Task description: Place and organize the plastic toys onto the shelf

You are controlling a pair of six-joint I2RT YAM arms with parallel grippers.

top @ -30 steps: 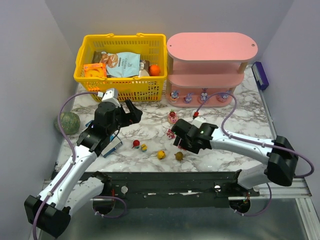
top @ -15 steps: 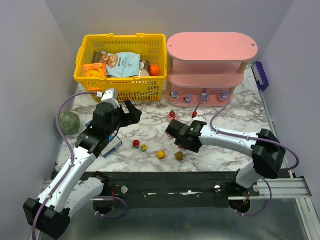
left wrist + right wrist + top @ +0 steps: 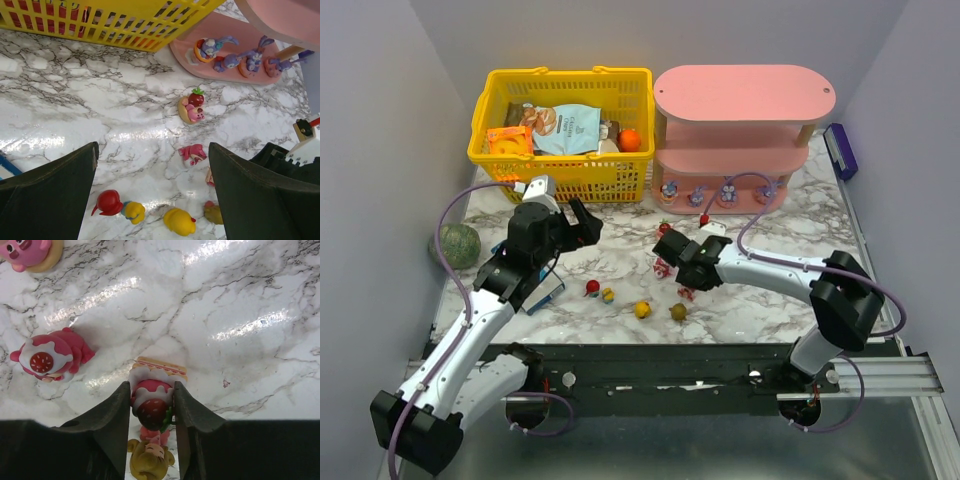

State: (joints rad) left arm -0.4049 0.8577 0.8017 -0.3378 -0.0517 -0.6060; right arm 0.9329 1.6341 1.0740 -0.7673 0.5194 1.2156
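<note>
The pink shelf stands upright on three tiers, and four purple bunny toys stand in a row on its lowest board. Near it on the marble table lie two pink toys, a red toy, a yellow toy and an olive toy. One strawberry-topped toy stands pressed between the fingers of the right gripper.

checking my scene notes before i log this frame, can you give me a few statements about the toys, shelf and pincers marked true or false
1. The right pincer has a strawberry-topped toy between its fingers. True.
2. The left pincer grips a yellow toy. False: it is open and empty, above the table.
3. Purple bunny toys stand on the bottom board of the shelf. True.
4. The shelf's top board carries several toys. False: it is bare in the top view.
5. The orange ball lies on the marble table. False: it sits in the yellow basket among the packets.
</note>
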